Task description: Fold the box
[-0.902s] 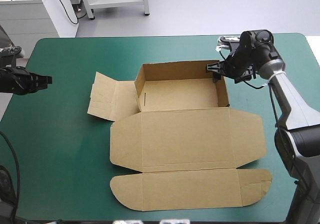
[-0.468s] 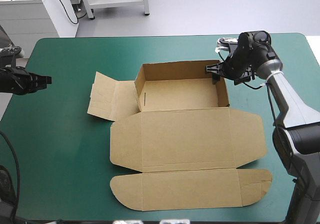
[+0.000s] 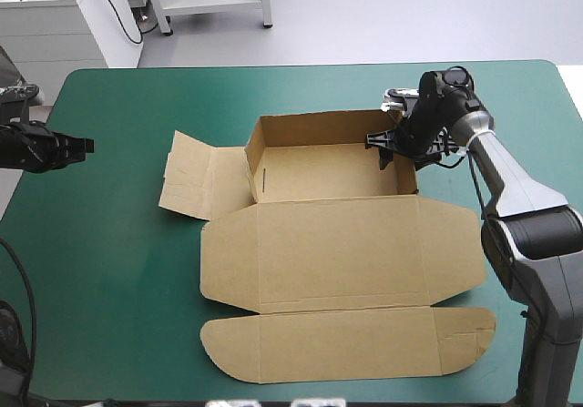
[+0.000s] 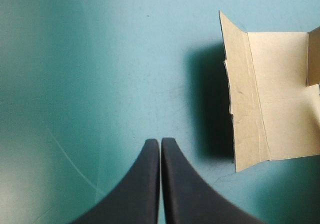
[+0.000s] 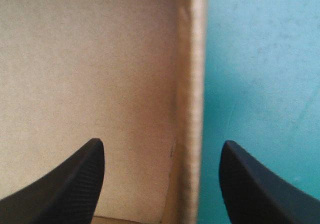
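The brown box (image 3: pixel 323 172) stands mid-table with its far, left and right walls raised. Its lid (image 3: pixel 337 252) lies flat toward the front, and a side flap (image 3: pixel 191 175) lies flat on the left. My right gripper (image 3: pixel 384 143) is open at the right wall's middle. In the right wrist view the wall's top edge (image 5: pixel 191 108) runs between the fingers of my right gripper (image 5: pixel 162 149), one over the box floor, the other over the teal-green cover. My left gripper (image 3: pixel 86 145) hovers shut near the table's left edge. The left wrist view has my left gripper (image 4: pixel 160 143) well short of the side flap (image 4: pixel 265 93).
The lid's rounded front flap (image 3: pixel 346 343) lies flat and reaches close to the table's front edge. Teal-green cover (image 3: pixel 109 243) separates the left gripper from the box. The right arm reaches in from the table's front right.
My right gripper has moved down and now straddles the right wall. The left arm and the box have not moved.
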You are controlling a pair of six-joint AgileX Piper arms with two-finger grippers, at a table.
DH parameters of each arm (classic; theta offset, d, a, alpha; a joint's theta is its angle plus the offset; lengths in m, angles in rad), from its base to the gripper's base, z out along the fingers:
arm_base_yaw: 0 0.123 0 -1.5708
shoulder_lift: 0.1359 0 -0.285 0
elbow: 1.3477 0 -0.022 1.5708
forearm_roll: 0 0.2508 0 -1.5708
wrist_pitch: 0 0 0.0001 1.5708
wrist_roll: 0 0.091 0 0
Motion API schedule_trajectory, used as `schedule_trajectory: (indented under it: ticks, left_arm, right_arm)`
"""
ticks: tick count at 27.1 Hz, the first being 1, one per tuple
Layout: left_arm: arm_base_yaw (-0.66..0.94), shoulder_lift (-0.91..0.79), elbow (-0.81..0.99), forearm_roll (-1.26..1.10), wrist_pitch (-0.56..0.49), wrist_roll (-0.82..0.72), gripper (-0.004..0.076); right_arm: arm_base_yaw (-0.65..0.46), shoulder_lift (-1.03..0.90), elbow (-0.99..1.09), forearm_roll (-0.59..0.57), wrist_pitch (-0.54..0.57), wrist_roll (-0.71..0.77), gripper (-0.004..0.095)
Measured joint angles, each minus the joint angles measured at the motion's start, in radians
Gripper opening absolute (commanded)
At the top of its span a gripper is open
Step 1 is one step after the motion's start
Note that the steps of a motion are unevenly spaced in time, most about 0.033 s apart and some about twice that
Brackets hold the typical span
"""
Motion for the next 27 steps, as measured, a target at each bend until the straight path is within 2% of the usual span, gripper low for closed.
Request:
schedule_trajectory:
  ticks: [2, 5, 6, 14, 21, 24, 27]
  left_arm:
    - [0.000, 0.000, 0.000, 0.000, 0.000, 0.000, -0.0008]
    - [0.000, 0.000, 0.000, 0.001, 0.000, 0.000, -0.0008]
    - [0.000, 0.000, 0.000, 0.001, 0.000, 0.000, -0.0008]
    - [0.000, 0.000, 0.000, 0.002, 0.000, 0.003, -0.0008]
    - [0.000, 0.000, 0.000, -0.031, -0.018, 0.007, -0.0008]
    - [0.000, 0.000, 0.000, -0.092, -0.045, 0.007, -0.0008]
    - [0.000, 0.002, 0.000, -0.111, -0.081, 0.007, -0.0008]
  right_arm:
    - [0.000, 0.000, 0.000, 0.003, 0.000, -0.011, 0.0388]
    - [0.000, 0.000, 0.000, 0.003, 0.000, -0.015, 0.0101]
    - [0.000, 0.000, 0.000, 0.003, 0.000, -0.016, -0.0027]
    - [0.000, 0.001, 0.000, -0.005, -0.003, -0.069, -0.0006]
    - [0.000, -0.011, 0.000, -0.003, -0.003, -0.173, -0.0006]
    - [-0.001, -0.055, 0.002, -0.017, -0.003, -0.185, -0.0006]
    - [-0.014, -0.180, 0.002, -0.016, 0.000, -0.203, -0.0021]
